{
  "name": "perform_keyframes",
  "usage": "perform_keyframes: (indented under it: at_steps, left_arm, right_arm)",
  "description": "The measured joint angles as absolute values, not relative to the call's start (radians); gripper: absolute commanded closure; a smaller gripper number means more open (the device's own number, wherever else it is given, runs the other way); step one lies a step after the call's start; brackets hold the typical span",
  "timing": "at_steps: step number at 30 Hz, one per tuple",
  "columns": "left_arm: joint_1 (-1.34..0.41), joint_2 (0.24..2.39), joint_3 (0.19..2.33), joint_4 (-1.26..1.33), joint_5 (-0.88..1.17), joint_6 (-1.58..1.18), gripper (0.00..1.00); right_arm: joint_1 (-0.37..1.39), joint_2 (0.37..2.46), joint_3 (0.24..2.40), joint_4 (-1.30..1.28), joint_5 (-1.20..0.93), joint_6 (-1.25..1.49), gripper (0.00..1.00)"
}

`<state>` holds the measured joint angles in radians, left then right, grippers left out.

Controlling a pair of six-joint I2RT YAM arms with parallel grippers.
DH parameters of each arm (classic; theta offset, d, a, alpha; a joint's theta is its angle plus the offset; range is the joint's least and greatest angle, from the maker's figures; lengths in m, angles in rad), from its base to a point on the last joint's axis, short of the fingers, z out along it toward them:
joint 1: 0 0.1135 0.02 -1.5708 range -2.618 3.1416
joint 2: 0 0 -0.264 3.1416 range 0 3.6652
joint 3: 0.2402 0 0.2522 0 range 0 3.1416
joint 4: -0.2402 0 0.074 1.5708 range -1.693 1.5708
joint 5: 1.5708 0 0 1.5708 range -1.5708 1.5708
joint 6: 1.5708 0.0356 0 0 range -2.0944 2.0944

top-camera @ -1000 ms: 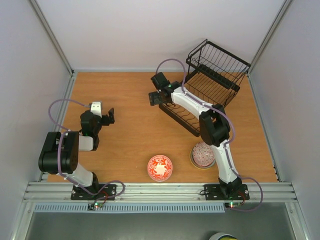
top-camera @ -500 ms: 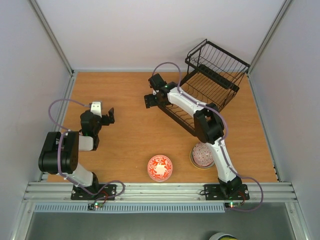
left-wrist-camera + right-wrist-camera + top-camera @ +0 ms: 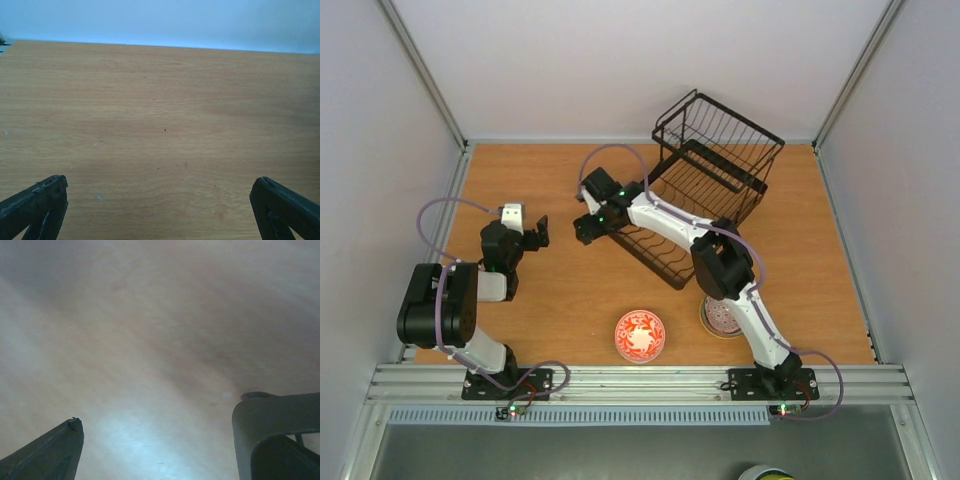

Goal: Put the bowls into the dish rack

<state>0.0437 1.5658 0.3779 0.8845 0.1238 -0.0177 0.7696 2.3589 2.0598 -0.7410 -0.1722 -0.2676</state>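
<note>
The black wire dish rack [image 3: 723,152] stands at the back middle of the table, and its low divider section [image 3: 657,247] reaches toward the front. My right gripper [image 3: 588,226] is at the low section's left end, close over the table. In the right wrist view the right gripper [image 3: 159,442] is open with the rack's dark frame at its right finger. A red-patterned bowl [image 3: 640,335] sits near the front middle. A second patterned bowl [image 3: 722,316] sits in a yellowish one, partly hidden by my right arm. My left gripper [image 3: 527,234] is open and empty at the left, which the left wrist view [image 3: 160,210] also shows.
The wooden table [image 3: 570,290] is enclosed by white walls on three sides. A metal rail [image 3: 640,380] runs along the front edge by the arm bases.
My right arm has swung to the left, and the dish rack has shifted left and turned along with it. The left arm and both bowls have not moved.
</note>
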Motion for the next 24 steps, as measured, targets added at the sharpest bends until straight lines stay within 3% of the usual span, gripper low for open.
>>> perform_keyframes:
  at_steps: [4, 7, 9, 18, 24]
  left_arm:
    - [0.044, 1.566, 0.378, 0.884, 0.124, -0.018, 0.01]
    - [0.044, 1.566, 0.378, 0.884, 0.124, -0.018, 0.01]
    - [0.044, 1.566, 0.378, 0.884, 0.124, -0.018, 0.01]
    - [0.044, 1.566, 0.378, 0.884, 0.124, -0.018, 0.01]
    - [0.044, 1.566, 0.378, 0.884, 0.124, -0.018, 0.01]
  right_arm:
    - [0.818, 2.349, 2.026, -0.711, -0.235, -0.296, 0.22]
    - [0.83, 2.324, 1.971, -0.683, -0.271, -0.315, 0.07]
    - [0.836, 2.302, 1.937, -0.676, -0.241, -0.324, 0.03]
    - [0.832, 2.165, 1.901, -0.585, 0.134, -0.415, 0.01]
    - [0.834, 1.814, 1.608, -0.44, 0.38, -0.382, 0.01]
